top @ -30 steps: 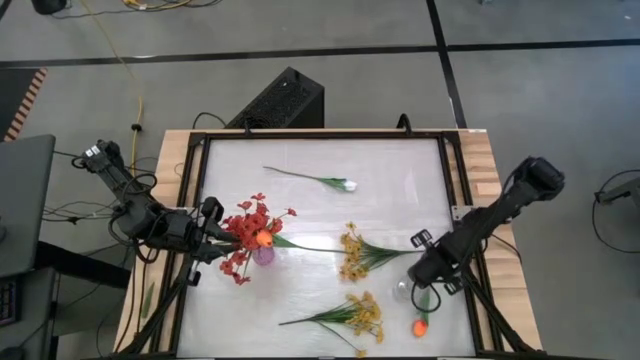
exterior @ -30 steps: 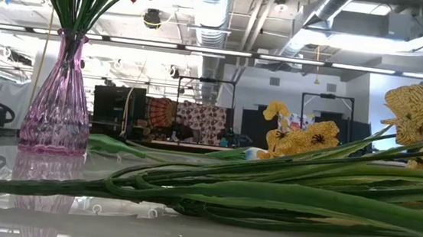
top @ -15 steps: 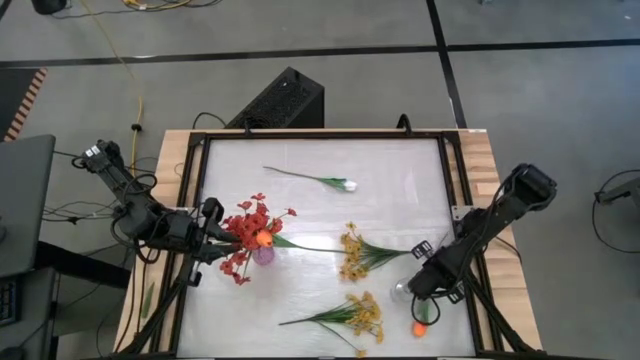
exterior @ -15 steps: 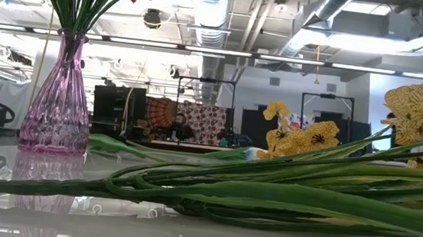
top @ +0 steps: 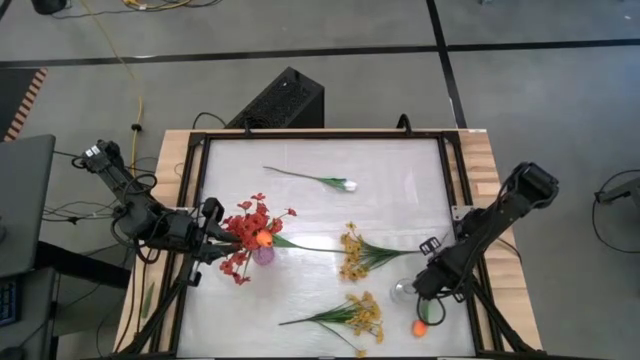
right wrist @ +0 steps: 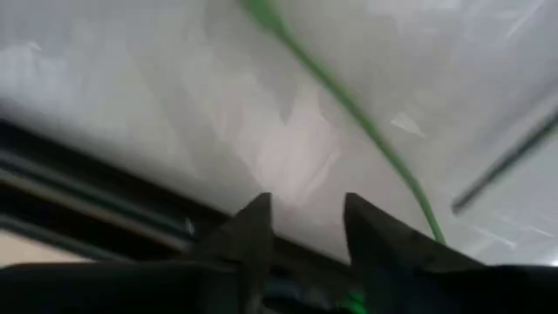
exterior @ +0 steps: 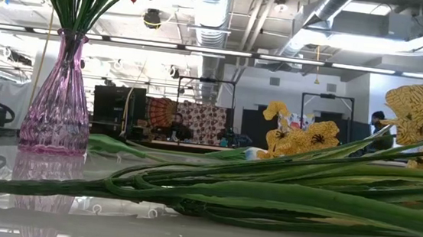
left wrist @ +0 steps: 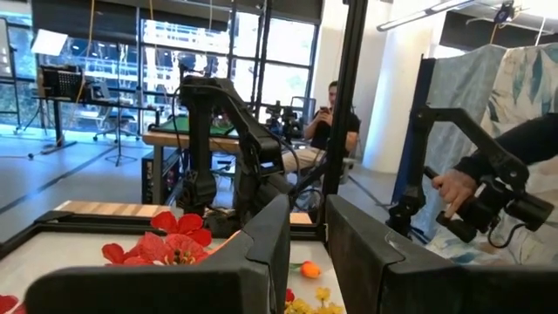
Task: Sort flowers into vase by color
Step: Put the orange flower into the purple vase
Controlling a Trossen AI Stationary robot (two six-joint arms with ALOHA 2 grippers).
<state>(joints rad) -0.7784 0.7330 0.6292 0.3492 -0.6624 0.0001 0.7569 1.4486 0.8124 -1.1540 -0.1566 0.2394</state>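
A purple glass vase (top: 263, 254) stands at the table's left and holds red blossoms (top: 250, 222) and an orange tulip (top: 264, 238); it also shows in the low view (exterior: 58, 97). My left gripper (top: 214, 243) hovers just left of the vase, open (left wrist: 306, 249), with nothing between its fingers. A second orange tulip (top: 420, 327) lies near the front right. My right gripper (top: 427, 300) points down over its green stem (right wrist: 349, 105), open (right wrist: 305, 205); the stem runs beside the fingers. A white bud (top: 347, 185) and two yellow sprays (top: 352, 255) (top: 365, 316) lie flat on the table.
A black frame (top: 452, 215) rims the white table top. Long green stems (exterior: 266, 192) of a yellow spray lie across the low view's foreground. Beyond the table a person's hand (left wrist: 449, 187) grips a handle, and another person (left wrist: 334, 113) sits farther off.
My right gripper has moved toward the table's near edge and slightly down, tipping steeper, closer to the orange tulip on the table. The tulip has stayed where it was.
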